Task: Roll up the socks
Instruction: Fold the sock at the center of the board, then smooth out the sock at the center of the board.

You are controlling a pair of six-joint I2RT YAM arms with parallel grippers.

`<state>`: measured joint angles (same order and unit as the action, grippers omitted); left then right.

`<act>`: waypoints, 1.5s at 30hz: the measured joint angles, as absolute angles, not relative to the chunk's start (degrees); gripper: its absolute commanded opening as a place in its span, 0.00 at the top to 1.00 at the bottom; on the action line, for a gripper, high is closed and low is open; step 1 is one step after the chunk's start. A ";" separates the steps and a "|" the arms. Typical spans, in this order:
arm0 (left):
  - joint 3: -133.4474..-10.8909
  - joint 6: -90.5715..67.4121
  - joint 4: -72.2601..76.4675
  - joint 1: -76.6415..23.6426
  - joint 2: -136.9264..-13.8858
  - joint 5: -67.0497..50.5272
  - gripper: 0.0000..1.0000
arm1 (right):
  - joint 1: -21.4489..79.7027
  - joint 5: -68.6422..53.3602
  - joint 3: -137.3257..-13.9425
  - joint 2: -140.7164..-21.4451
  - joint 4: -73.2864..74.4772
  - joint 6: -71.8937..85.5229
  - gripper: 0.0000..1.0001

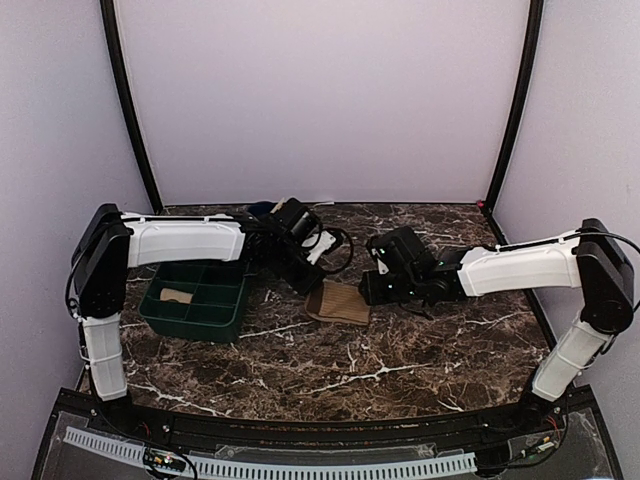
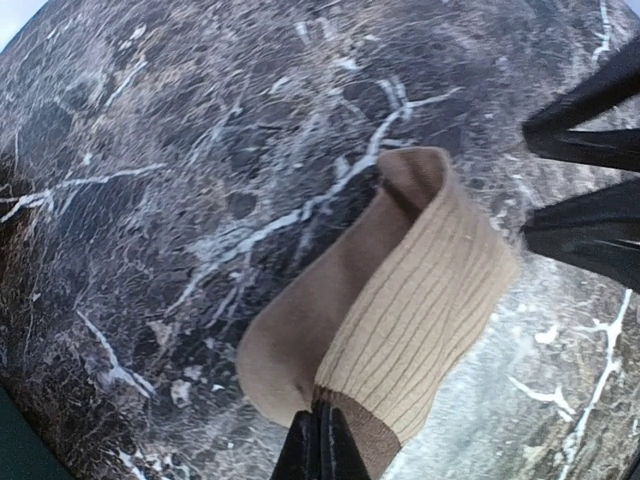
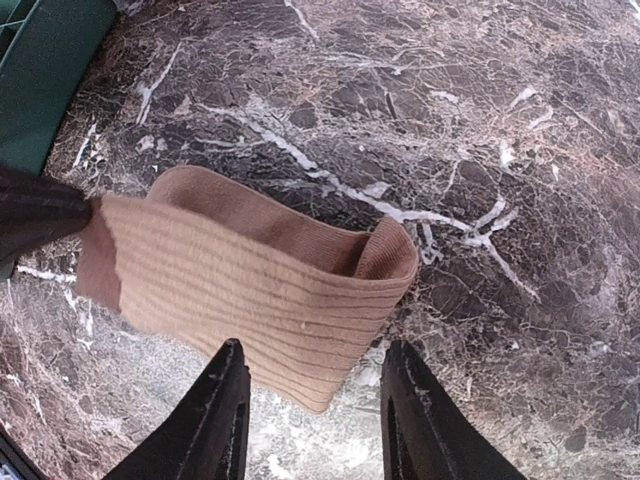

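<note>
The tan ribbed knit-cloth sock [image 2: 420, 300] is soft matt fabric. It's got fine ribs on the outer face and smoother plain knit inside the fold, and the darker reddish-brown band at its end looks like the same weave. The dark brown marble-look desk [image 1: 400, 360] with white veins is polished smooth with a soft sheen. The left arm's black fingers [image 2: 300, 455] and the right arm's black fingers [image 3: 215, 420] look like hard smooth plastic, kinda satin. White arm shells [image 1: 190, 240] are glossy plastic. The green compartment tray [image 1: 190, 328] is matt plastic.

Left tool [image 2: 320, 445] clamped tight, right tool [image 3: 315, 365] spread, both arms [image 1: 185, 240] extended inward
</note>
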<state>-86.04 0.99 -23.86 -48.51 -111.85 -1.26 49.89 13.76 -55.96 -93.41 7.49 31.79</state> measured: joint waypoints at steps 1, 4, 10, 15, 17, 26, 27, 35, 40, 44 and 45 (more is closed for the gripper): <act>-86.52 1.13 -24.25 -47.94 -112.55 -1.28 1.00 | 49.89 13.69 -55.94 -93.41 7.29 31.79 0.59; -86.98 1.43 -25.36 -46.87 -113.95 -1.30 1.00 | 49.89 13.41 -55.86 -93.38 6.79 31.79 0.59; -86.96 1.93 -26.74 -45.45 -115.63 -1.50 1.00 | 49.89 12.67 -55.83 -93.38 5.74 31.79 0.60; -87.02 2.15 -26.81 -45.12 -116.01 -2.02 1.00 | 49.89 11.79 -55.83 -93.41 4.49 31.90 0.65; -87.22 2.17 -26.81 -44.91 -116.29 -2.11 0.96 | 49.89 11.31 -55.83 -93.54 3.49 31.97 0.69; -87.26 1.98 -26.17 -43.55 -117.75 -2.02 0.58 | 49.80 6.26 -54.17 -97.93 -5.67 33.95 0.98; -87.26 1.80 -25.85 -43.40 -117.86 -2.02 0.56 | 49.74 5.80 -53.87 -98.39 -6.70 34.33 0.99; -87.26 0.75 -23.29 -42.63 -118.19 -1.39 0.52 | 48.51 2.11 -50.85 -101.93 -16.56 37.06 1.00; -83.74 -0.03 -18.52 -42.52 -116.40 -2.39 0.52 | 47.83 0.71 -49.08 -103.55 -23.18 39.55 1.00; -78.24 -0.82 -14.66 -42.54 -112.12 -5.41 0.53 | 47.07 -0.27 -47.77 -105.60 -27.92 41.67 1.00; -77.21 -0.99 -13.74 -42.59 -111.11 -6.04 0.54 | 46.98 -0.32 -47.57 -106.00 -28.51 42.17 1.00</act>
<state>-77.21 -0.99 -13.74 -42.59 -111.11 -6.04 46.98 -0.32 -47.57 -106.00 -28.51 42.17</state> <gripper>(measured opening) 0.476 0.006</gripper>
